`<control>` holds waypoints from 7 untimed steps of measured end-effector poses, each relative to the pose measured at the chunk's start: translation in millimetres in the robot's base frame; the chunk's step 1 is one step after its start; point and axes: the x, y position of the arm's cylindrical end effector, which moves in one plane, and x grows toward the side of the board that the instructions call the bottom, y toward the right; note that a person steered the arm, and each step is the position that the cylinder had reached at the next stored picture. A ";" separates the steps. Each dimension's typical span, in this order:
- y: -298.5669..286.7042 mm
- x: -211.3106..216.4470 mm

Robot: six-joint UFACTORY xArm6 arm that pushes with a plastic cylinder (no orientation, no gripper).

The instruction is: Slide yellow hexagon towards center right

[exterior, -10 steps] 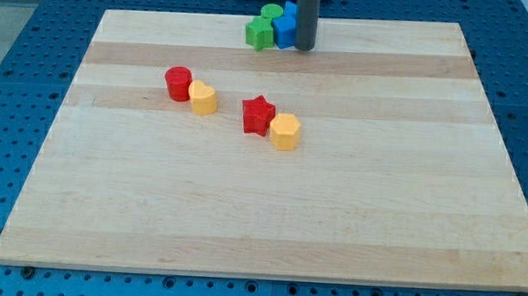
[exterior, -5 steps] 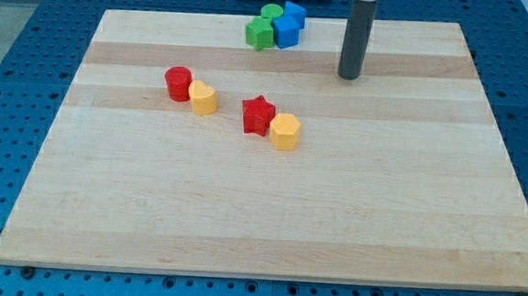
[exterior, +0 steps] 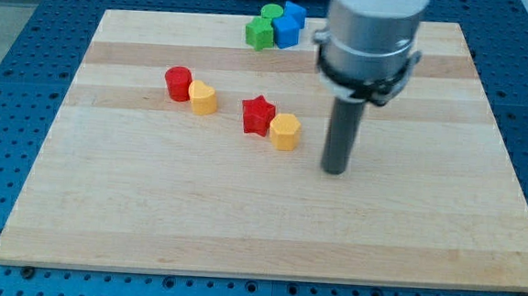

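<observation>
The yellow hexagon (exterior: 285, 131) sits near the middle of the wooden board (exterior: 241, 220), touching the red star (exterior: 258, 115) on its upper left. My tip (exterior: 335, 170) rests on the board to the right of the yellow hexagon and a little lower, a short gap away from it. The dark rod rises from the tip to the grey arm head (exterior: 372, 35) above.
A red cylinder (exterior: 177, 82) and a yellow block (exterior: 203, 98) touch each other at the view's left. A green block (exterior: 260, 33), a second green block (exterior: 271, 13) and two blue blocks (exterior: 288, 25) cluster at the board's top edge.
My tip has moved from beside the blue and green cluster at the top, down and to the right, then down to beside the yellow hexagon. No block has moved.
</observation>
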 end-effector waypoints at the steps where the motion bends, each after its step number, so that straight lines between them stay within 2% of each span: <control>1: -81.2 4.2; 2: -136.7 -7.2; 3: -145.9 -23.3; 5: -82.7 -66.4; 6: -49.5 -67.2; 7: -45.7 -66.4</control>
